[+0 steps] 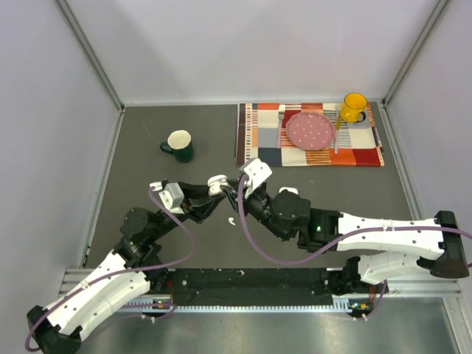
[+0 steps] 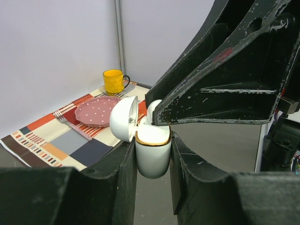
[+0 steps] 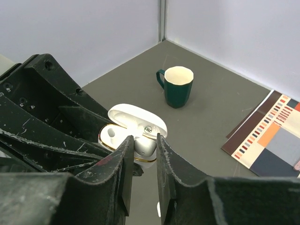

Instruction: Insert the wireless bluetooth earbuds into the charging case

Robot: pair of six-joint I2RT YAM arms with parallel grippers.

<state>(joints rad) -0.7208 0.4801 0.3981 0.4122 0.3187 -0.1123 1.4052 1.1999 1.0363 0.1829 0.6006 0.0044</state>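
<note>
Between the left gripper's (image 2: 153,164) clamped fingers: charging case (image 3: 136,121), upright, lid open. Right gripper (image 3: 144,141) pinches an earbud (image 2: 152,108) at the case's mouth. Judgement: lower straight, keep the stem aligned with its well, and release only once seated.

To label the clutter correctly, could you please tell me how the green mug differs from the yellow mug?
The green mug is dark outside with a cream inside; the yellow mug is yellow inside and out. The green mug stands on the bare grey table, while the yellow mug stands on the striped placemat. Both are upright and have one handle.
</note>
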